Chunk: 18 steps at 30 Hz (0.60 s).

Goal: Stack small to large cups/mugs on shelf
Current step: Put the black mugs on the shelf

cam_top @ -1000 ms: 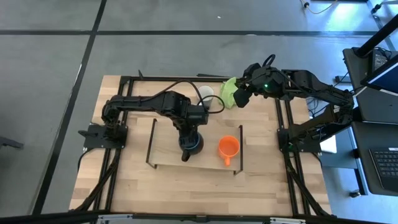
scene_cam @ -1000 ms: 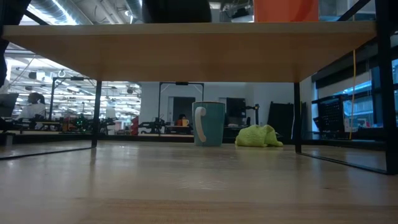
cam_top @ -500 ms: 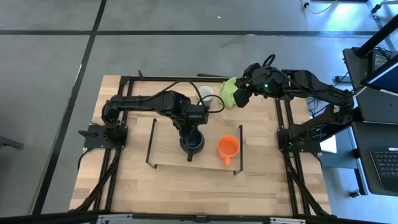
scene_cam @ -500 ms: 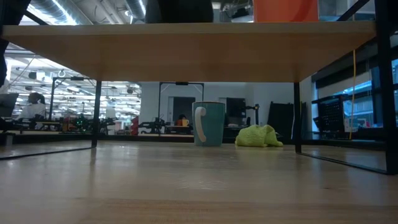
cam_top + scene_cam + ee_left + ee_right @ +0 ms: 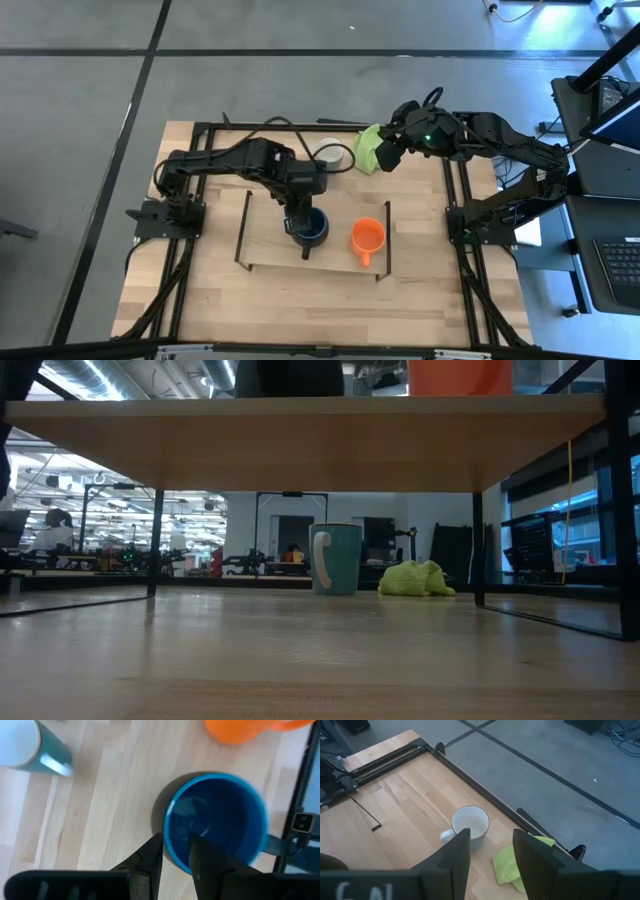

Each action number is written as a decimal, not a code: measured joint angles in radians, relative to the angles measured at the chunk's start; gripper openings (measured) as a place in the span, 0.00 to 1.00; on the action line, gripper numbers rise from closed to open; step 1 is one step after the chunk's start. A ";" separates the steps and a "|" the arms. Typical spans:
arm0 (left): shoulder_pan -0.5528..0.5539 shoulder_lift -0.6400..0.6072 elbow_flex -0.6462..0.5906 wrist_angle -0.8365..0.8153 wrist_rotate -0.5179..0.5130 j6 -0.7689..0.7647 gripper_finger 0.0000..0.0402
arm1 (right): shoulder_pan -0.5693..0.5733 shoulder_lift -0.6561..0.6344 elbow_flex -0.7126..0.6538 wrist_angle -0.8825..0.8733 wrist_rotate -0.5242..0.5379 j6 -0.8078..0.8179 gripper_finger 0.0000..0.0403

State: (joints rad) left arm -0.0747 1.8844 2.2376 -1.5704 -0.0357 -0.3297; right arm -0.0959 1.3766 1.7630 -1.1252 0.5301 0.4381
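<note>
The dark blue mug (image 5: 313,228) stands upright on the light-wood shelf (image 5: 270,240), its handle toward the near edge. The orange mug (image 5: 367,237) stands on the shelf to its right. My left gripper (image 5: 176,851) is just above the blue mug, one finger outside the rim and one over the inside. The gap is wider than the wall, so it is open. The teal mug (image 5: 329,155) stands on the table behind the shelf. My right gripper (image 5: 490,845) hovers open above the table's far right part, near the teal mug (image 5: 470,825).
A lime-green cloth (image 5: 370,148) lies on the table right of the teal mug, under my right arm. Black rails (image 5: 386,240) close the shelf's short ends. In the low view the shelf board (image 5: 300,440) stands raised above the tabletop.
My left arm has risen slightly, so more of the blue mug now shows beside the gripper. The blue mug shifted slightly toward the orange mug early on, then stayed in place on the shelf.
</note>
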 joint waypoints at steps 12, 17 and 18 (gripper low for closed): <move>0.039 -0.023 0.005 -0.001 -0.145 0.178 0.20 | 0.000 0.000 0.000 0.008 -0.007 0.002 0.37; 0.105 -0.024 -0.063 0.000 -0.165 0.246 0.20 | 0.000 0.000 0.000 0.007 -0.009 0.011 0.37; 0.119 -0.023 -0.080 -0.001 -0.167 0.254 0.20 | 0.000 0.000 0.000 0.007 -0.009 0.019 0.37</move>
State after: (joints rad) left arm 0.0441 1.8612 2.1572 -1.5711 -0.2024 -0.0760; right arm -0.0959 1.3766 1.7630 -1.1179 0.5213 0.4568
